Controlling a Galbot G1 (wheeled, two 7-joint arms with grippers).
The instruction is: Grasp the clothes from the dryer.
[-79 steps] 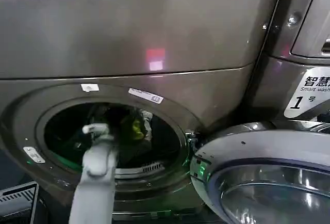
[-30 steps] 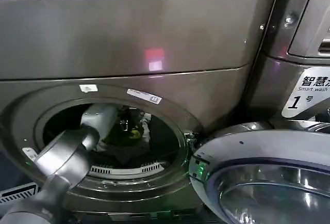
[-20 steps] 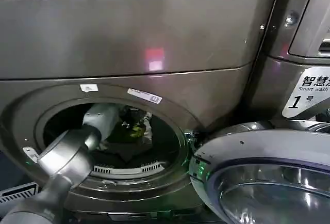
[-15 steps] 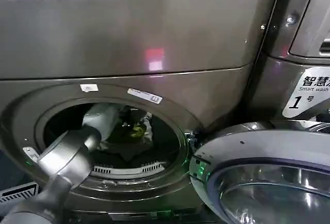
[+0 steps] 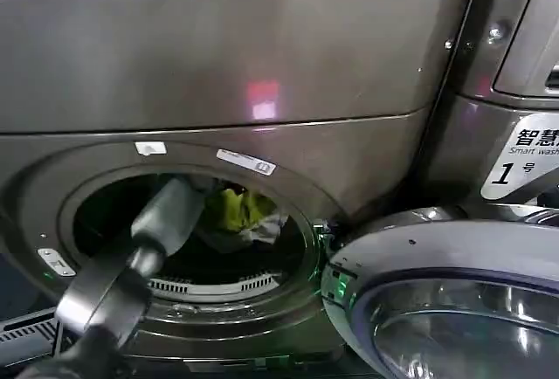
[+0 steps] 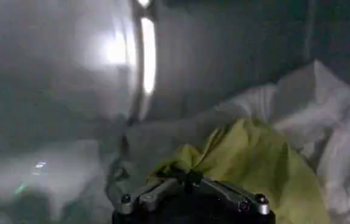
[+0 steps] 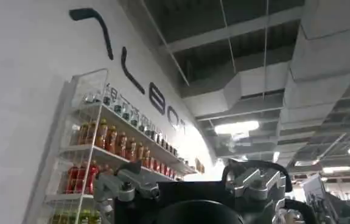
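The left hand reaches into the dryer drum and is clamped on the clothes, which sit at about one o'clock in the round opening.

The right hand points up toward the ceiling; whether it is wide or narrow cannot be told.

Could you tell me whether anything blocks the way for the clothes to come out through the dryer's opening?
Nothing visible does. The left gripper is closed on the yellow-green clothes inside the dryer, and the round opening is much wider than the bundle. The open door hangs off to the right, clear of the opening.
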